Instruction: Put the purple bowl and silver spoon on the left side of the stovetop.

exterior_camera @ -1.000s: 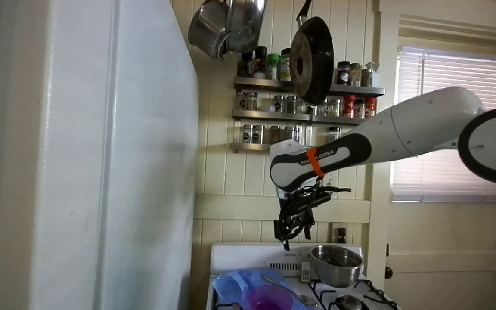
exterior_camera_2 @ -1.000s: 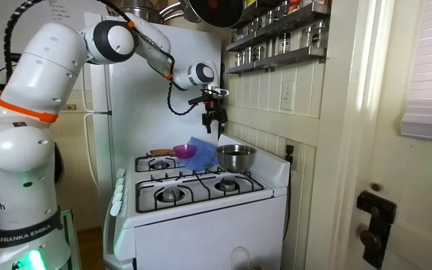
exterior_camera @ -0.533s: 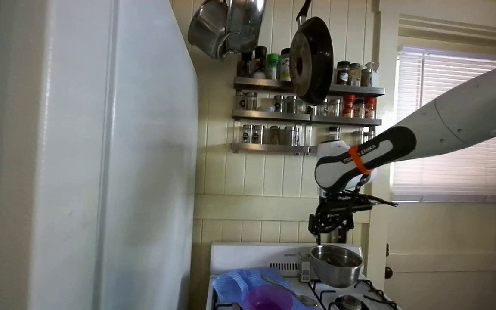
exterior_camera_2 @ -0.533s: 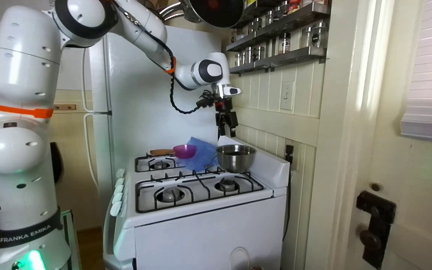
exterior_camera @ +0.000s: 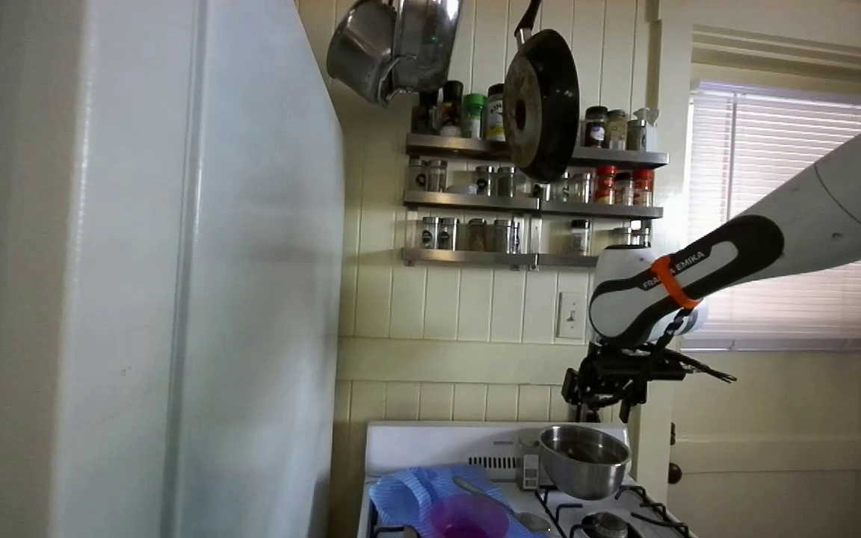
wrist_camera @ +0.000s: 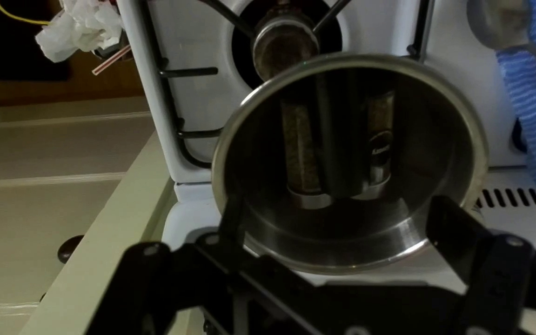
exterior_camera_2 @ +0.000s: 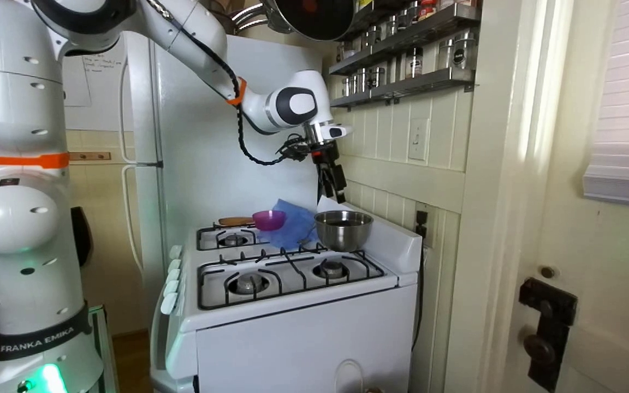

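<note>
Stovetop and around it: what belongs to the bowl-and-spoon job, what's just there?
Job: purple bowl, silver spoon, stovetop, gripper.
Just there, going by the task: metal pot, jars inside it, blue cloth, hanging frying pan, shelved spice jars.

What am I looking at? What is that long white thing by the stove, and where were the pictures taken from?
The long white thing is a robot arm, a machine that bends at its joints. At its end are two black jaws, open and holding nothing. They hang near a silver pot, higher than its rim. Two pictures come from cameras standing away from the arm. The close-up comes from a camera on the arm itself, looking down into the pot, where you can see jars. On the stove top, besides the pot, are a blue cloth, a spoon lying partly across it, and a purple bowl right by it; I can't tell whether the cloth goes under the bowl.
</note>
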`<state>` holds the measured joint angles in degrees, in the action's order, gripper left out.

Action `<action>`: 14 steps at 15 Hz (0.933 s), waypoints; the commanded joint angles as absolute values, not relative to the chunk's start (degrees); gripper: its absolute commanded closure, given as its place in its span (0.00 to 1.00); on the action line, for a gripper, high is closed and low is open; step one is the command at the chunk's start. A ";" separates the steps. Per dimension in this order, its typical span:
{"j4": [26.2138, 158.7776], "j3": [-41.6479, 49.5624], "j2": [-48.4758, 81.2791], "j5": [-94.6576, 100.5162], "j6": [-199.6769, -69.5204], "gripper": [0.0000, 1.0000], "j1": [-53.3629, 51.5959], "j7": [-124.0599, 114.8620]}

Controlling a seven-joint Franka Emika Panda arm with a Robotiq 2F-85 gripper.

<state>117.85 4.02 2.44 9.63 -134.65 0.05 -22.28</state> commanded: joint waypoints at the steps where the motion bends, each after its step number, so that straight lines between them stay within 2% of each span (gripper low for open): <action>1: 118.07 3.25 2.34 10.49 -134.84 0.00 0.22 -23.04; 7: 125.01 0.98 -1.93 25.23 -136.71 0.00 -2.02 -37.34; 14: 134.30 -1.79 -15.58 36.97 -140.29 0.00 1.50 -59.08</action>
